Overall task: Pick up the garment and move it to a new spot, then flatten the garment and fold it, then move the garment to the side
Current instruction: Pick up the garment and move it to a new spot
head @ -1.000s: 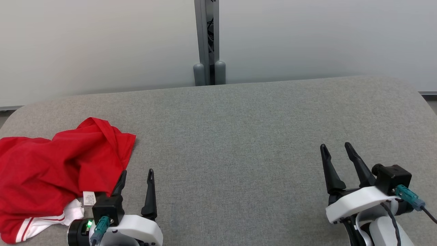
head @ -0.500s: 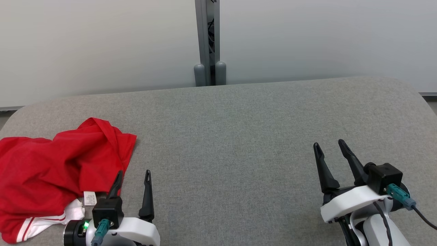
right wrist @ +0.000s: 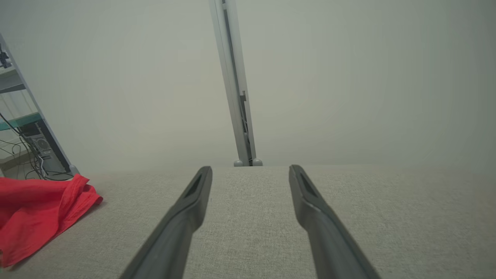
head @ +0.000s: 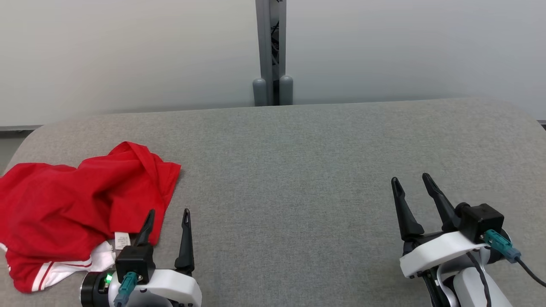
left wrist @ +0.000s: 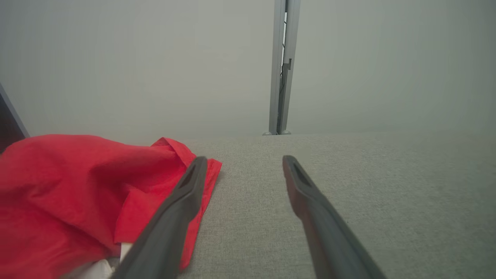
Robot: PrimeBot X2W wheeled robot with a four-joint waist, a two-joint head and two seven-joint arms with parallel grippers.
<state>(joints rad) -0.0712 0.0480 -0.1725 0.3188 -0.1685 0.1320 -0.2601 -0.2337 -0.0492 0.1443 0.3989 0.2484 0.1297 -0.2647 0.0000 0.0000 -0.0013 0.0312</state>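
Observation:
A crumpled red garment [head: 76, 200] with white striped trim and a white label lies on the left part of the grey table [head: 298, 170]. My left gripper [head: 168, 213] is open at the garment's near right edge, its left finger over the red cloth and nothing between the fingers. In the left wrist view the garment [left wrist: 77, 186] sits left of the open left gripper [left wrist: 242, 161]. My right gripper [head: 411, 179] stands open over bare table at the right. The right wrist view shows the open right gripper [right wrist: 250, 170] and the garment [right wrist: 38, 209] far to the left.
A pale partition wall with a grey upright post [head: 271, 51] stands behind the table's far edge. In the right wrist view a shelf with cables [right wrist: 27, 143] stands off the table's left end. Bare grey table lies between the two grippers.
The head camera has shifted, so the whole picture slid right. The right gripper moved slightly forward and left; the left gripper edged forward a little. The garment lies as before.

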